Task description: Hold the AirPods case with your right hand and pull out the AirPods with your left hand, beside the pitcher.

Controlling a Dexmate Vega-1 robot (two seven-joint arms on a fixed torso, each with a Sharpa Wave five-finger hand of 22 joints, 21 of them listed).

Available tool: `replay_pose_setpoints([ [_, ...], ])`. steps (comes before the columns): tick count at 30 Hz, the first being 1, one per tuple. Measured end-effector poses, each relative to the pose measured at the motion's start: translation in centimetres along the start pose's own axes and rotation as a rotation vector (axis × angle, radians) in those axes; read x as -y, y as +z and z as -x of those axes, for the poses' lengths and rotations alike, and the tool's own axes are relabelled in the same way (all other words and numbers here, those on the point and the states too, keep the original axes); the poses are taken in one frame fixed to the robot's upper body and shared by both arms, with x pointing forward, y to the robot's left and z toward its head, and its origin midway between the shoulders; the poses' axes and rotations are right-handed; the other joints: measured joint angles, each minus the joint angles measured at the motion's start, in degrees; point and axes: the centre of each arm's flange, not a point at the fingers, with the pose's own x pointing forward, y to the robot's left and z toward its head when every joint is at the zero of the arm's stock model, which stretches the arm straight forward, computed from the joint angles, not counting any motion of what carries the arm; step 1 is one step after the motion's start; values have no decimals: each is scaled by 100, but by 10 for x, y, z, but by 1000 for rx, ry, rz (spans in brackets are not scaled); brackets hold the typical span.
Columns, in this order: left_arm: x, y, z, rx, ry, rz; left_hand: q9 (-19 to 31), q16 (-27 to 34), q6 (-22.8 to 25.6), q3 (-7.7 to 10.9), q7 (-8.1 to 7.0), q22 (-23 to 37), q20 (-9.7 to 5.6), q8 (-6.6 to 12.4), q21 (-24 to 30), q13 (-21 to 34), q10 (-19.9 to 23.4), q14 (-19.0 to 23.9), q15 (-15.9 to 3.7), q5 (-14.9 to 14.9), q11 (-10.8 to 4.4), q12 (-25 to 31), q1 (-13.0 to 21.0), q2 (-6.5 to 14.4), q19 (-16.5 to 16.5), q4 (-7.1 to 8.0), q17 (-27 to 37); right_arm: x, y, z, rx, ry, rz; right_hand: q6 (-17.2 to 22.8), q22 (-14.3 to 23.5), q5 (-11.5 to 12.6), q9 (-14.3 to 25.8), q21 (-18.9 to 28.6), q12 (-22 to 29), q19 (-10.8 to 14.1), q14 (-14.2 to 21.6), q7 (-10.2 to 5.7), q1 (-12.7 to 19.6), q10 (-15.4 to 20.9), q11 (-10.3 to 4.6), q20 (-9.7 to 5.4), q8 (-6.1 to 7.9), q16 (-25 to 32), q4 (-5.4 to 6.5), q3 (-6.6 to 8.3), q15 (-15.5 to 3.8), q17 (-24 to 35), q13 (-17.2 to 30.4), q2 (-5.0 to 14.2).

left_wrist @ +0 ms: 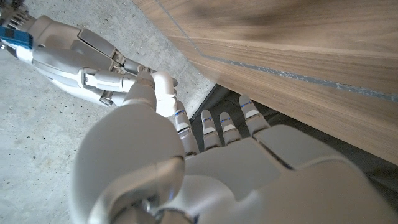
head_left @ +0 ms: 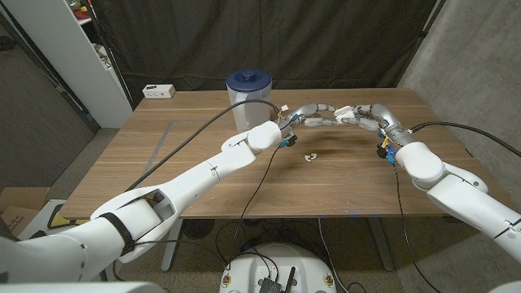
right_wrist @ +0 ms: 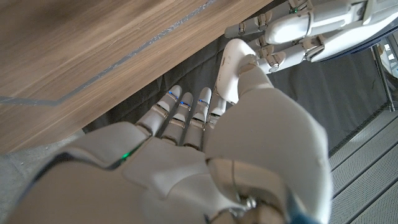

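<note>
Right hand (head_left: pixel 371 115) is gripping the AirPods case (right_wrist: pixel 233 65), mostly hiding it, while left hand (head_left: pixel 313 115) fingertips (right_wrist: pixel 249 26) are reaching toward it, contents unclear.

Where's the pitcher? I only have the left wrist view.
Observer: The blue-lidded pitcher stands at the table's far side, to the robot's left of the left hand and right hand.
Operator: Anything loose on the table?
Observer: A small white piece, perhaps an earbud, lies nearer the robot than the hands.
Operator: Who holds the case?
Observer: The right wrist view shows the right hand gripping the white AirPods case.
</note>
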Motion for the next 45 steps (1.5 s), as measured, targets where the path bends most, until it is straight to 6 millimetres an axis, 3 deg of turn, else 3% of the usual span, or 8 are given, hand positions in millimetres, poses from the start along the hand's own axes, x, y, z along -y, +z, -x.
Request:
replay_pose_setpoints([
  [21, -1, 5, 29, 16, 73, -24, 1, 0, -116, 0, -72, 0, 0, -44, 0, 53, 41, 77, -67, 0, -41, 63, 0, 0, 41, 1, 29, -5, 3, 7, -9, 5, 8, -1, 0, 2, 0, 0, 0, 0, 0, -1, 18, 0, 0, 0, -37, 0, -1, -2, 0, 0, 0, 14],
  [38, 3, 10, 44, 70, 152, 31, 15, 62, 22, 0, -63, -1, 0, -44, 0, 105, 315, 400, -195, 0, -156, 189, -55, 7, 144, 1, 28, 8, 1, 13, -21, -12, 20, -10, 0, 0, 1, 0, 0, 0, 0, -10, 18, 0, 0, 0, -23, 0, -1, -3, 0, 0, 0, 12],
  [45, 5, 11, 51, 63, 185, 66, 15, 62, 49, 0, -50, -1, 0, -44, 0, 105, 340, 436, -231, 0, -133, 201, -76, 30, 144, 1, 28, 14, -1, 12, -30, -2, 17, -10, 0, -1, 1, 0, 0, 0, 0, -10, 18, 0, 0, 0, -23, 0, -1, -4, 0, 0, 0, 11],
])
